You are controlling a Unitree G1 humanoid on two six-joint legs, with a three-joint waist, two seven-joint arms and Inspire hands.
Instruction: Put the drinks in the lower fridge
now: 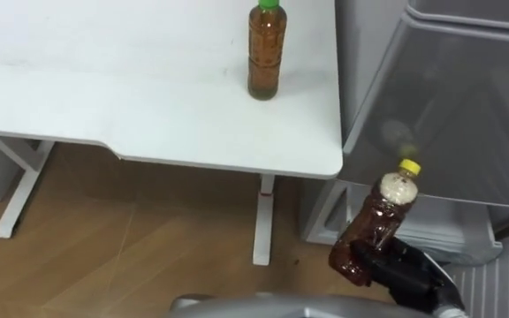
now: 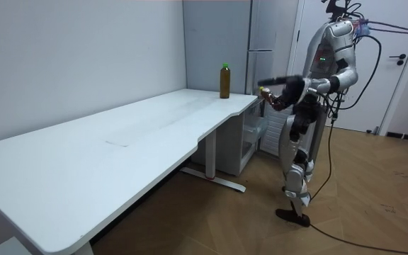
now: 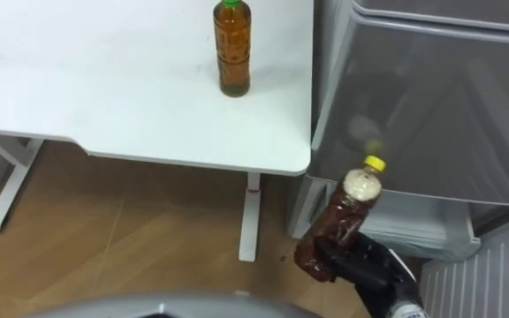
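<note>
My right hand [image 1: 398, 270] [image 3: 362, 262] is shut on a brown drink bottle with a yellow cap [image 1: 379, 219] [image 3: 340, 223]. It holds the bottle tilted in the air, in front of the grey fridge [image 1: 453, 97] [image 3: 431, 106] and past the table's corner. A second brown bottle with a green cap [image 1: 266, 53] [image 3: 231, 49] stands upright on the white table [image 1: 104, 88], near its far right edge. In the room view I stand at the table's end facing the fridge [image 2: 261, 42], right arm stretched forward with the bottle [image 2: 273, 99]. My left hand [image 2: 304, 120] is raised and open.
The table's white legs [image 1: 262, 221] stand on a wooden floor to the left of the fridge. A ribbed white surface [image 1: 502, 283] lies at the lower right, beside the fridge's pale lower part [image 1: 449, 221]. A white door [image 2: 402, 64] is behind me.
</note>
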